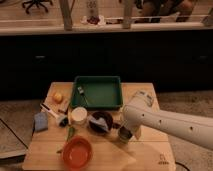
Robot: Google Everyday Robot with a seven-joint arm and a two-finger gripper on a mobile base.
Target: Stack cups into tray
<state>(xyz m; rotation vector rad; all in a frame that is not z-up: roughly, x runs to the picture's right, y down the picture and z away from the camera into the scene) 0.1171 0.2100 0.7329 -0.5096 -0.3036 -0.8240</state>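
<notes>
The gripper (125,134) sits just right of frame centre, low over the wooden desk (145,157), at the end of the white arm (170,122); whether it is open, closed or gripping anything cannot be told. The dark green rectangular plastic tray (119,95) lies up and left of the gripper, beyond the dark brown bowl (100,121), its long axis running left-right across the frame.

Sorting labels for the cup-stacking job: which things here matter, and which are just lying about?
Job: dark green rectangular plastic tray.
Lying about: round orange bowl; dark brown bowl; white round container; blue sponge.
</notes>
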